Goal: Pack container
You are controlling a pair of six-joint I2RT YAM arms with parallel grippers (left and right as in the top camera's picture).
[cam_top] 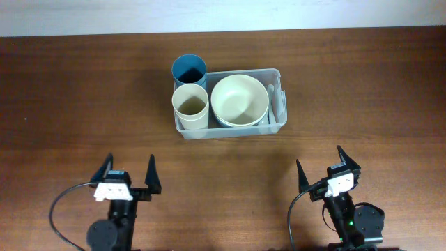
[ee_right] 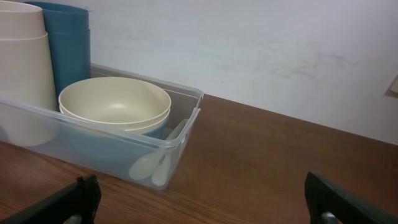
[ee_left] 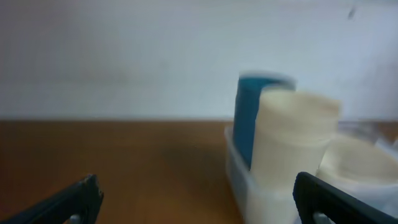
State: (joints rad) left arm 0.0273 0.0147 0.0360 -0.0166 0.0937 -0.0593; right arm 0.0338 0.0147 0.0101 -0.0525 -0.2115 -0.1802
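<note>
The wooden table carries the container at its far middle, long axis running left to right, with free wood on both sides and in front. A cream bowl fills its right part; a cream cup and a blue cup stand at its left end. The left gripper is moving and the right gripper waits near the front edge, jaws wide apart, holding nothing.

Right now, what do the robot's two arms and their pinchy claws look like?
Both arms are black. The left gripper and the right gripper each have two black pointed fingers, like little horns, with a small white block just behind them. A thin black cable curls out from the side of each arm. The right arm also shows a tiny green light near its round black base.
</note>
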